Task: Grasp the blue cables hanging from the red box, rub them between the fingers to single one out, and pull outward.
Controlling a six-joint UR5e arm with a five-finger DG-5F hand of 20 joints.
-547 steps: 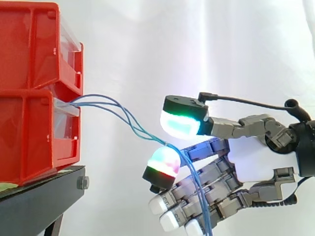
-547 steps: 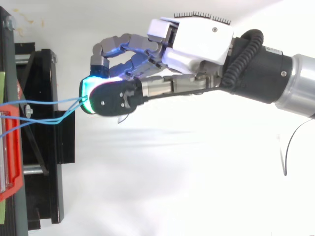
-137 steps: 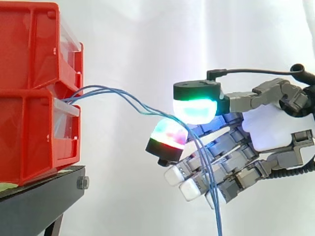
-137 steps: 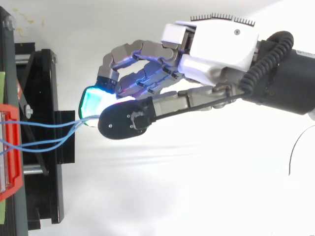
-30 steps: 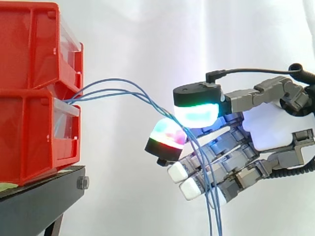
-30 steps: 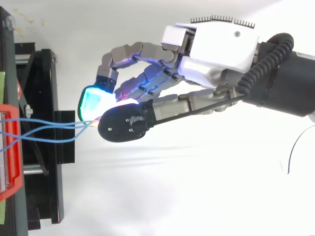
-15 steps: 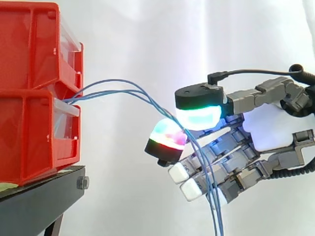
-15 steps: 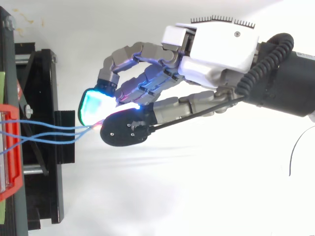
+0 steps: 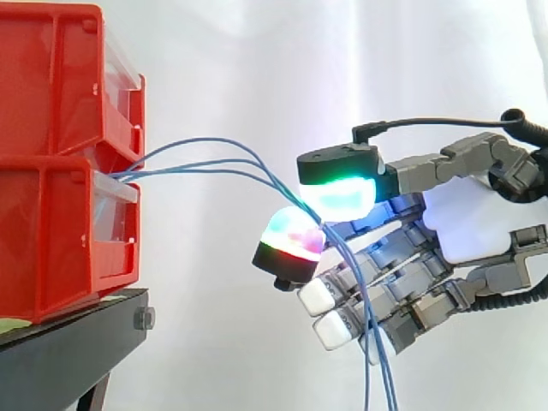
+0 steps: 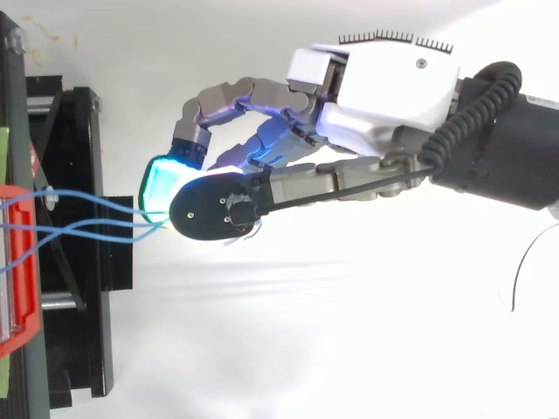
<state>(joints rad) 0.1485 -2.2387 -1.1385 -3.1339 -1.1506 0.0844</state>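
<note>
Three thin blue cables come out of the clear drawer front of the lower red box and arc right into my hand. They are pinched between a green-glowing pad above and a red-and-green-glowing pad below, then hang down past the lower fingers. From above, the blue cables run from the red box to the pinch under the thumb. The hand is shut on the cables.
A second red box is stacked on the lower one. Both stand on a black stand at the left. A white curtain hangs behind. Open space lies between the boxes and the hand.
The upper pad has slid slightly left over the lower pad in the last second, rubbing the cables. The cables between box and pinch have spread apart and bowed more.
</note>
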